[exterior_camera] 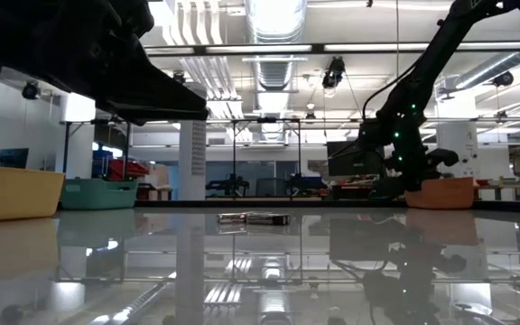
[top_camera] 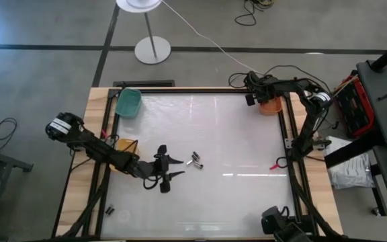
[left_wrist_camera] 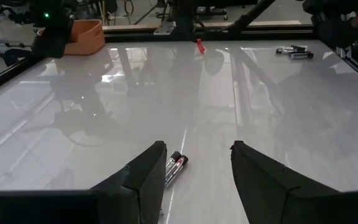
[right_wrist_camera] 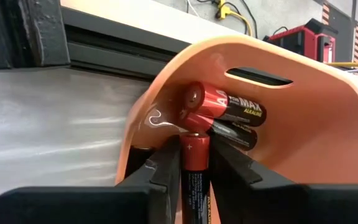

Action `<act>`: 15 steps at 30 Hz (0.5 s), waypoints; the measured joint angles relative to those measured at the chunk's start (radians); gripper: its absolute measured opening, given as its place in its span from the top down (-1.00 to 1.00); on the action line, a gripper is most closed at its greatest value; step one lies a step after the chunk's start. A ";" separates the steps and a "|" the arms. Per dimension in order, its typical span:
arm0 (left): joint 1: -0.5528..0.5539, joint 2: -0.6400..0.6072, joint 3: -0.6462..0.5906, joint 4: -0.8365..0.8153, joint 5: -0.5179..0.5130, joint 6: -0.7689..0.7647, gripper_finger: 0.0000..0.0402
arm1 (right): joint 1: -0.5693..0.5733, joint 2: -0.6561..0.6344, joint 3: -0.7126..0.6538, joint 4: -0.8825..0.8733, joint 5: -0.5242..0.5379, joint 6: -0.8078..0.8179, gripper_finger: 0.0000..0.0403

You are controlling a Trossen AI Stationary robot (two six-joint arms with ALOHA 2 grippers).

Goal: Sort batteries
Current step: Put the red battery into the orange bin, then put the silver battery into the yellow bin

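Table from above: white sheet [top_camera: 227,144] inside a dark frame; the orange bin [top_camera: 270,106] stands at its far right corner and serves as landmark here.
Right gripper from above: right gripper [top_camera: 252,91] hangs at the far-left rim of the orange bin; its fingers cannot be read from here.
Left gripper from above: left gripper [top_camera: 175,168] sits well away from the orange bin, toward the opposite corner, fingers spread apart with nothing between them.
Batteries from above: a small cluster of batteries [top_camera: 195,160] lies mid-table, just beside the left gripper's tips, far from the orange bin; two more dark ones [top_camera: 110,210] lie on the sheet inside the frame, farthest from the bin.
Other bins from above: green bin [top_camera: 129,102] at the far corner across from the orange bin; yellow bin [top_camera: 125,146] at the left edge, partly under the left arm.
Low view: the cluster lies flat on the glossy sheet, left of the orange bin, with bare table all around.
Left wrist view: fingers stand wide and empty; two red-and-dark batteries lie side by side, touching, nearer one finger; wide bare sheet reaches to the orange bin.
Right wrist view: fingers pinch a red-and-black battery [right_wrist_camera: 194,168] lengthwise, narrow gap, its tip inside the orange bin; two more batteries [right_wrist_camera: 225,112] lie stacked against the bin's wall.
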 joint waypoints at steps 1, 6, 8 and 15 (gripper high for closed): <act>0.000 0.000 0.000 0.000 0.000 -0.002 0.20 | 0.000 0.001 0.000 0.000 0.000 0.000 0.65; -0.003 0.000 0.000 0.000 0.000 -0.002 0.20 | 0.000 -0.007 0.000 -0.002 -0.001 -0.001 0.70; -0.003 0.000 0.000 0.000 0.000 -0.002 0.20 | 0.000 -0.017 -0.001 -0.005 -0.008 0.000 0.70; -0.005 0.000 0.009 -0.003 0.000 -0.002 0.20 | 0.000 -0.053 -0.002 -0.040 -0.008 -0.004 0.45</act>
